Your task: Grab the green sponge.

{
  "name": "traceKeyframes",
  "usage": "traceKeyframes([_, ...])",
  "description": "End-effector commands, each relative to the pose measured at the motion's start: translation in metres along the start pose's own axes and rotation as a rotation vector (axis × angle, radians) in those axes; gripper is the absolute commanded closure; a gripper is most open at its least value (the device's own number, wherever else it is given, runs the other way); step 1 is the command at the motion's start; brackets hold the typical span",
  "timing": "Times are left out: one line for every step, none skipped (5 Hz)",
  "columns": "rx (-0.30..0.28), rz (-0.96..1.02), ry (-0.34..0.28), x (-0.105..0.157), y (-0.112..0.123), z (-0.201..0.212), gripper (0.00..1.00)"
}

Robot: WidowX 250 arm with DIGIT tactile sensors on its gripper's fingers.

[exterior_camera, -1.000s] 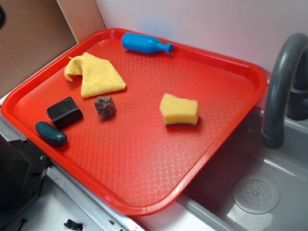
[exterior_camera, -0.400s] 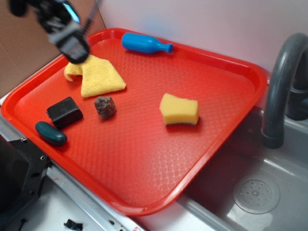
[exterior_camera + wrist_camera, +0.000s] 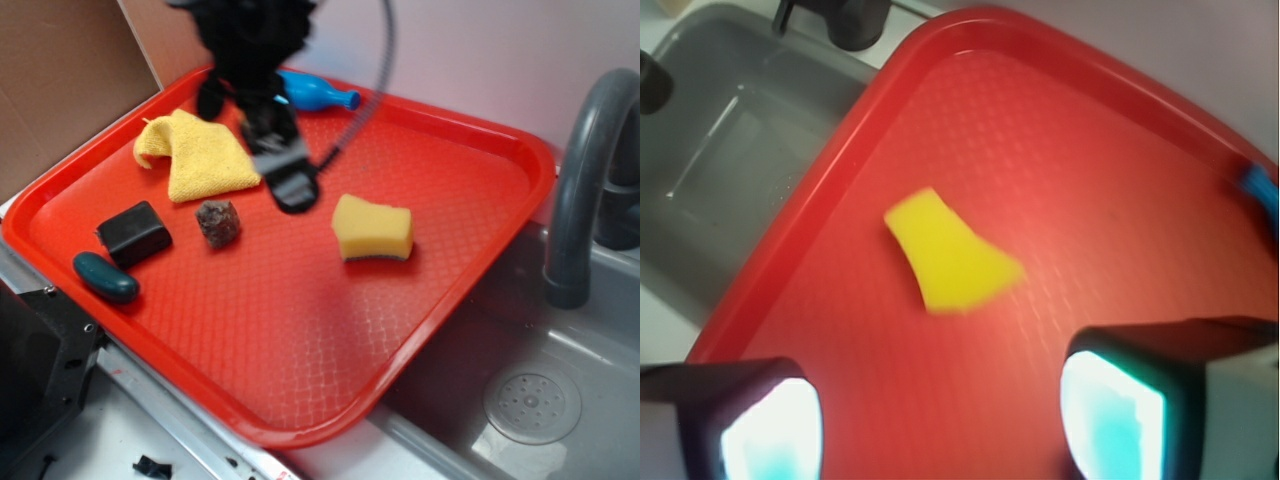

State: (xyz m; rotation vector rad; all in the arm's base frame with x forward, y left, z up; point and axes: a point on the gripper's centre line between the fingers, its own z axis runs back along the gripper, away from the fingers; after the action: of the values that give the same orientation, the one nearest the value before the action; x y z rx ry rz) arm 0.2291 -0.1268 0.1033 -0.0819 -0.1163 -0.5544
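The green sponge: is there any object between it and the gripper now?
Nothing visible is in the way. In the wrist view, only bare red tray lies between the open fingers and the green sponge. In the exterior view the gripper hovers just left of the sponge; the brown lump and yellow cloth are on the gripper's other side.
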Motion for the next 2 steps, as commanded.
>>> traceKeyframes([0.051, -0.103, 0.034, 0.028, -0.004, -0.032, 0.0])
traceKeyframes([0.044, -0.124, 0.065, 0.029, 0.003, -0.048, 0.0])
